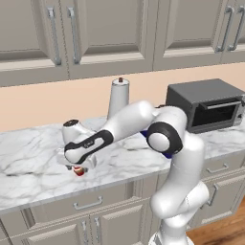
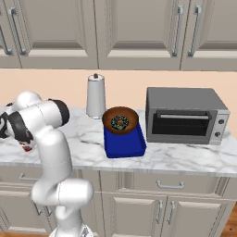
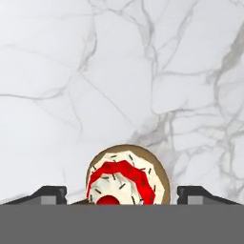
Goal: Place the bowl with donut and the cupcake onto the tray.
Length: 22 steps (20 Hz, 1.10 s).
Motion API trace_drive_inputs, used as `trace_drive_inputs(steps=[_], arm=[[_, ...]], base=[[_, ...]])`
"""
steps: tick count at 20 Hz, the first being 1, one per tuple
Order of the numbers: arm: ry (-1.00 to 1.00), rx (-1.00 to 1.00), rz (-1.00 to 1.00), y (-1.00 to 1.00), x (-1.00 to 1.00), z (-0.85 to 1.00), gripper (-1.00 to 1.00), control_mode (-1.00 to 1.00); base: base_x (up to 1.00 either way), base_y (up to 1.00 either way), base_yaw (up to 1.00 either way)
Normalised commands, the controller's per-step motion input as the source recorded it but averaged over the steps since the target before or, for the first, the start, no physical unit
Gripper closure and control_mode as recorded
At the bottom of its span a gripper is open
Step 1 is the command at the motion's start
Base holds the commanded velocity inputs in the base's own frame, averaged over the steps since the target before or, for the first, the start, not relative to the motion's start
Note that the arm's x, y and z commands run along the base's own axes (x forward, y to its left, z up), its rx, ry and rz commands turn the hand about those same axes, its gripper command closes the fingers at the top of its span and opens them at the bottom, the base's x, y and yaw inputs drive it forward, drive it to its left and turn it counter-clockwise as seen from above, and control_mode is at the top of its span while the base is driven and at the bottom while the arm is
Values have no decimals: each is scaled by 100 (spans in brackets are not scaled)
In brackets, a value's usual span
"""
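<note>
The cupcake [image 3: 126, 181], white frosting with a red top, sits on the marble counter at the left [image 1: 79, 171]. My gripper [image 3: 124, 194] hangs just over it [image 1: 76, 165], open, one fingertip [image 3: 47, 193] on each side and a gap to the cupcake on both. Off to the right, the brown bowl [image 2: 108, 118] rests on the far end of the dark blue tray [image 2: 125, 144]. Inside the bowl lies the chocolate-iced donut [image 2: 115, 123]. In the left base view my arm hides most of the tray.
A grey toaster oven [image 2: 185, 115] stands right of the tray. A paper towel roll [image 2: 96, 97] stands near the wall, left of the bowl. Wall cabinets hang above. The counter's front edge [image 1: 72, 194] runs close below the cupcake.
</note>
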Motion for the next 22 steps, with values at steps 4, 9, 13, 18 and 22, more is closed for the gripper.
trace_drive_inputs(steps=[4, 9, 13, 18, 22], arm=[[-1, 1, -4, -19, -16, -28, 100, -100], [-2, 0, -11, -50, -10, 39, 100, -100], [-11, 0, -7, -77, -32, 37, 100, -100], [-18, 0, 0, -89, -37, 36, 100, -100], [-7, 0, 10, -70, -13, 70, 100, -100]], base=[[0, 0, 0], [0, 0, 0], [0, 0, 0], [0, 0, 0], [0, 0, 0]])
